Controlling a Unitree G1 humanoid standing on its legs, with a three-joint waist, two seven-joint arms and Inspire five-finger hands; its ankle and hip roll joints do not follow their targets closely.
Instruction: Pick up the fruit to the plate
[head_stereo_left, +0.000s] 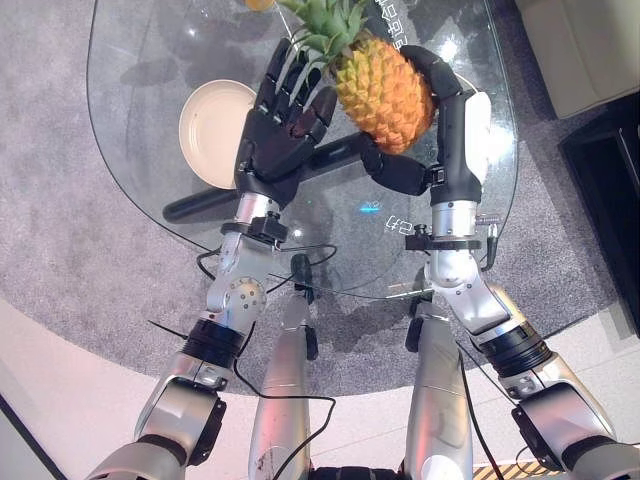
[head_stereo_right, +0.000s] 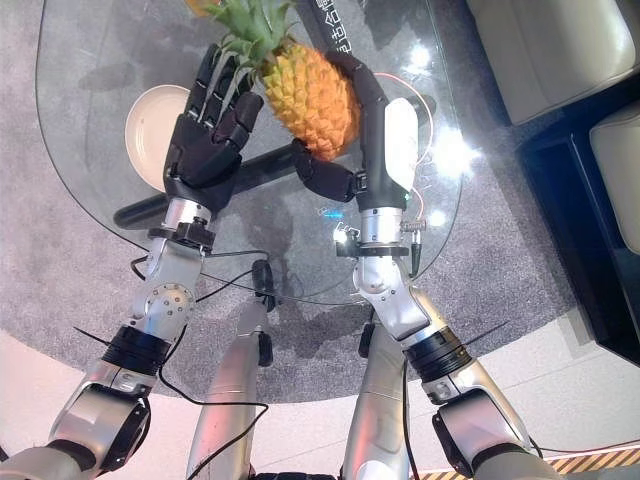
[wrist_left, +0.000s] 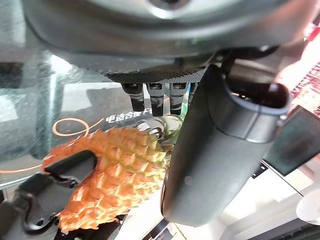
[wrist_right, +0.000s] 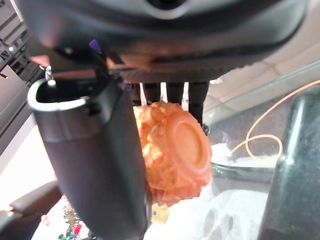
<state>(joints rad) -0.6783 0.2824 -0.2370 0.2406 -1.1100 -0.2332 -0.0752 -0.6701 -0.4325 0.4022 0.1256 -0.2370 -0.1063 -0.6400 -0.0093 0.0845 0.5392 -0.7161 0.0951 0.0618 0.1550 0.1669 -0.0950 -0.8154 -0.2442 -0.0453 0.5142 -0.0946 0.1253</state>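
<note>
The right hand (head_stereo_left: 430, 150) is wrapped round the pineapple (head_stereo_left: 383, 92): fingers curl over the far side, thumb hooks under the base, so the fruit sits cradled w/ its leafy crown (head_stereo_left: 322, 28) pointing away and toward the robot's left. It's held up over the glass table (head_stereo_left: 150, 215), not resting on it as far as I can judge. That sideways hold makes sense to me, since the body is the only part thick enough to clamp; the crown would just slip.

The left hand (head_stereo_left: 285, 115) is beside the crown, fingers straight and spread, touching or nearly touching the leaves, can't tell which. It grasps nothing. Prob. there to take the fruit over from the other hand, which then lets go.

The plate (head_stereo_left: 212, 130) is on the table just left of the left hand, cream, round and w/ nothing in it. So the fruit is lifted but not delivered; it's to the right of the plate, w/ the left hand between them.
</note>
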